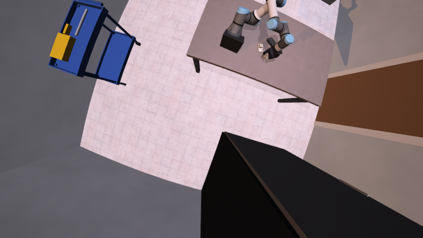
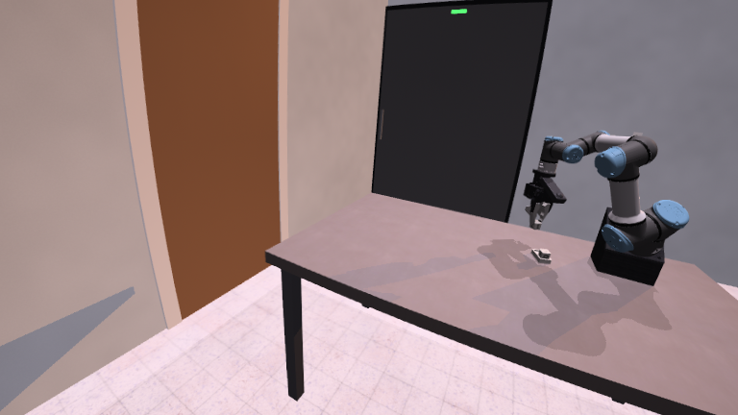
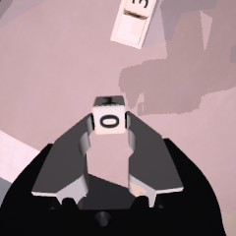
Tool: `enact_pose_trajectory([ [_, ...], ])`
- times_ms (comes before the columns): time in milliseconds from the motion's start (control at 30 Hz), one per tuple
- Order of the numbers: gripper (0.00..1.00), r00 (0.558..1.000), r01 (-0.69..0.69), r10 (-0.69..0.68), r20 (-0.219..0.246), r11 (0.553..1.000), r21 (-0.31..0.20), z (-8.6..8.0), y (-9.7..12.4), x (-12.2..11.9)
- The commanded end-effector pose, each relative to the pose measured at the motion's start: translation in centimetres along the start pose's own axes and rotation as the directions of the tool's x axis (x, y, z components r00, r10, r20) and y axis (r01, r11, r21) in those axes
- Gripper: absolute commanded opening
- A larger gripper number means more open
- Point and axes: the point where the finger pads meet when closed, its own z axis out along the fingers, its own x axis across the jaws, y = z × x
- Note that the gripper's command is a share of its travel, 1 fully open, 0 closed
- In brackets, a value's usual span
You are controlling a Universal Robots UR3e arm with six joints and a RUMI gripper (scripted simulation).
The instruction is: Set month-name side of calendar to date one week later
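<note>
My gripper (image 1: 265, 57) (image 2: 535, 225) (image 3: 110, 113) is shut on a white cube (image 3: 109, 127), one jaw on each side. The face toward the wrist camera shows a 0; the shaded far face carries a dark mark that I cannot read surely. The held cube is above the table, beside the tray. The small white tray (image 1: 260, 50) (image 3: 131, 30) stands on the table, at the top of the wrist view. The other cube (image 1: 261, 45) (image 2: 544, 253) (image 3: 140, 4) is at one end of it, its upper face showing a 3 turned sideways. The tray's near end is bare. The month's name is not visible.
The table (image 1: 218, 10) (image 2: 337, 247) carries the arm's black base (image 1: 232, 41) (image 2: 626, 265), on the far side of the tray from my gripper. A blue cart (image 1: 93, 38) stands apart on the floor. A black cabinet (image 1: 255, 191) (image 2: 462, 106) stands beyond the table.
</note>
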Motion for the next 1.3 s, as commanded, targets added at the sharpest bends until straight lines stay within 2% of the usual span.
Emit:
enact_pose_trajectory([
  [0, 0.1, 1.0, 0.001, -0.001, 0.001, 1.0, 0.003, -1.8, 0.0, 0.0],
  [267, 0.1, 1.0, 0.001, -0.001, 0.001, 1.0, 0.003, -2.5, 0.0, 0.0],
  [767, 0.1, 1.0, -0.012, 0.012, 0.001, 1.0, 0.003, -2.7, -0.3, 0.2],
  [900, 0.1, 0.997, -0.074, 0.074, 0.001, 0.997, 0.003, -3.1, -1.9, 0.8],
  [1133, 0.1, 0.97, -0.243, 0.243, 0.002, 0.97, 0.002, -3.6, -6.5, 2.4],
  [1200, 0.1, 0.97, -0.243, 0.243, 0.002, 0.97, 0.002, -3.6, -6.5, 2.4],
  [1267, 0.1, 0.96, -0.279, 0.279, 0.002, 0.96, 0.002, -3.6, -7.5, 2.7],
])
